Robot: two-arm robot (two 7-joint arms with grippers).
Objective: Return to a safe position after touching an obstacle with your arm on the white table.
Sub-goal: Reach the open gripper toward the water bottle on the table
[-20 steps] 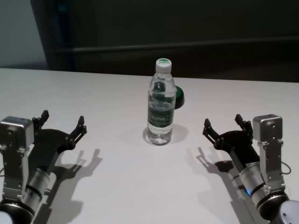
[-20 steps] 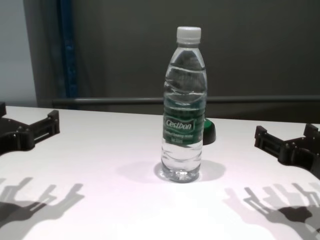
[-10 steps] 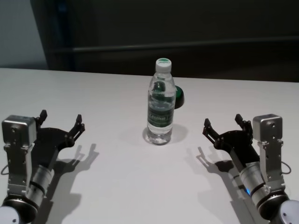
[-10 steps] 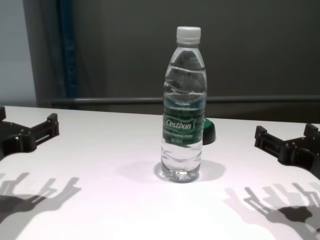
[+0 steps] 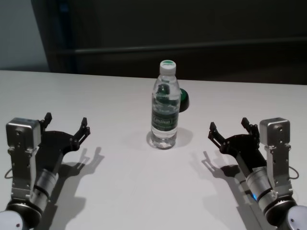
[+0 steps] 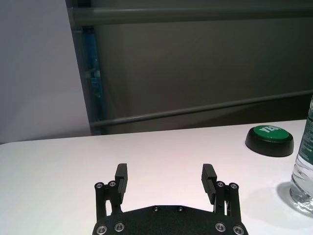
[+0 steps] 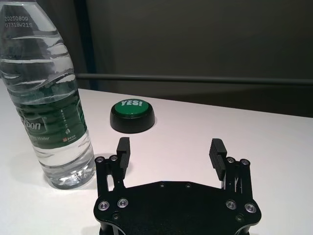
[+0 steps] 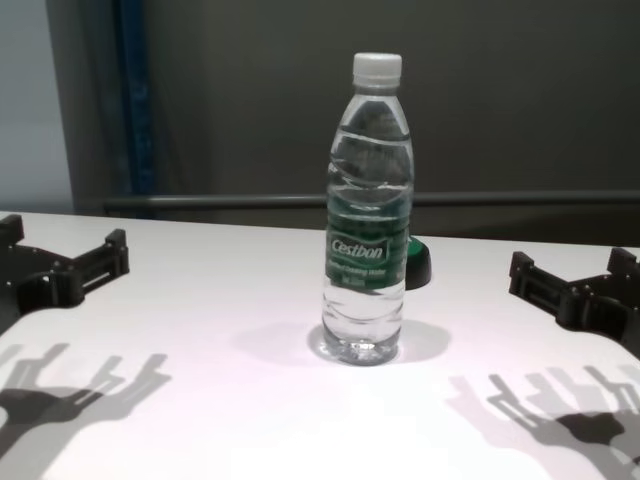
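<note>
We judge the task to be near its end: the bottle stands upright at the middle of the white worktop, closer to the far edge than the near one, and neither of our arms is touching it. Our left end effector hangs low over the worktop toward the left edge, fingers spread apart and empty, well clear of the bottle. Our right end effector sits likewise toward the right edge, fingers apart with nothing between them, also clear of the bottle though somewhat nearer to it. What seems left, if anything, is only to settle both arms into rest; we cannot tell from this moment alone whether contact was made. A low green button sits just behind the bottle toward the far edge, to its right. For room, bare worktop lies between each end effector and the bottle, and the near half is open, so drawing back toward the near edge looks unobstructed. The far edge lies well beyond both end effectors.
</note>
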